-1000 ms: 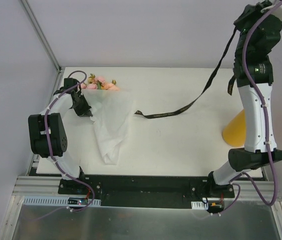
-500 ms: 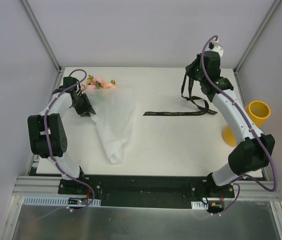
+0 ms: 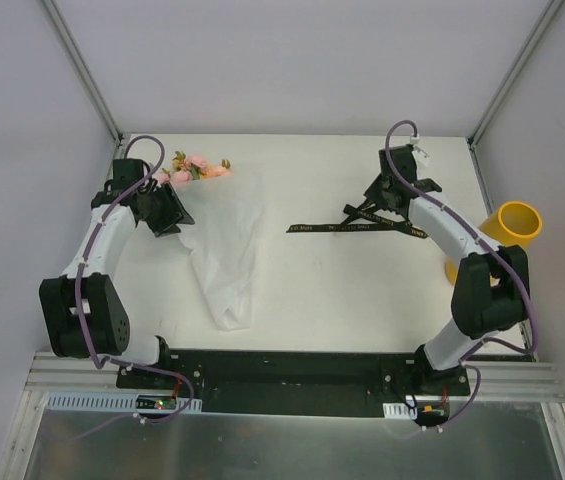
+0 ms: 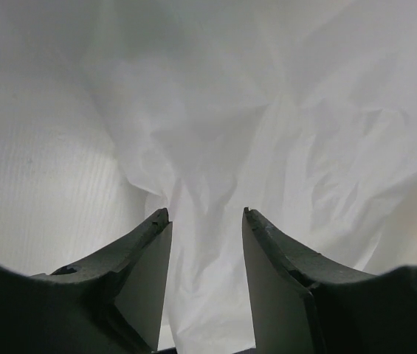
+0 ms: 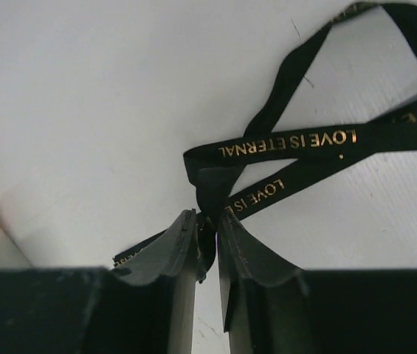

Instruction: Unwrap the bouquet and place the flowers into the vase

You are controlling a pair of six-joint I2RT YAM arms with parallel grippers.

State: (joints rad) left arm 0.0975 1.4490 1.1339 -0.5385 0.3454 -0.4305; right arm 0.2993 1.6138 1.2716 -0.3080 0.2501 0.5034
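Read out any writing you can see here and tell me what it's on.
"LOVE IS ETERNAL": gold letters on the black ribbon, upside down in the right wrist view.
"LOVE IS E": on a second strand of it, the rest hidden.
Top view: the ribbon's gold print is too small to read.

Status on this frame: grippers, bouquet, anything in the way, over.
Left gripper open over white paper. Right gripper nearly closed, black ribbon between fingers, grip unclear. Flowers at paper's far end; vase empty. Ribbon lies mid-table between them.
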